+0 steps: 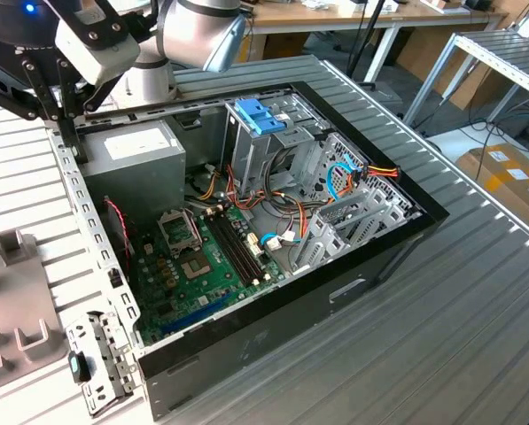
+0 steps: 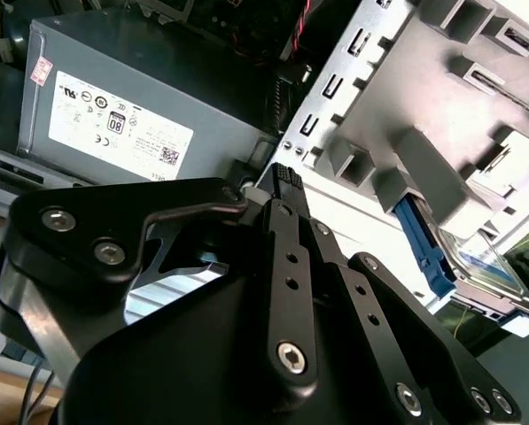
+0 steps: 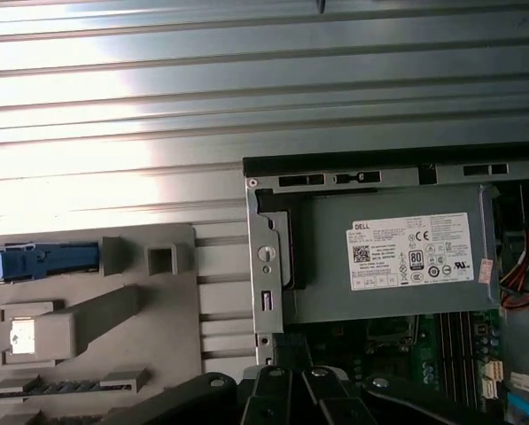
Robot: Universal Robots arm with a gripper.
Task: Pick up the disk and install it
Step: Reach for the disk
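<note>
Gripper [image 2: 282, 181] closest, closed and empty; second wrist view catches disk [image 2: 487, 266] in grey fixture [image 2: 441, 177] beside case [image 2: 335, 97]; exterior view: ribbed table [image 1: 477, 310] spreads to case's right.

Strong glare across ribbed table [image 3: 158, 97]

Workshop or lab: ribbed metal workbench [image 1: 477, 292], opened computer case [image 1: 273, 350], metal shelving [image 1: 503, 60], cardboard box [image 1: 509, 177].
</note>
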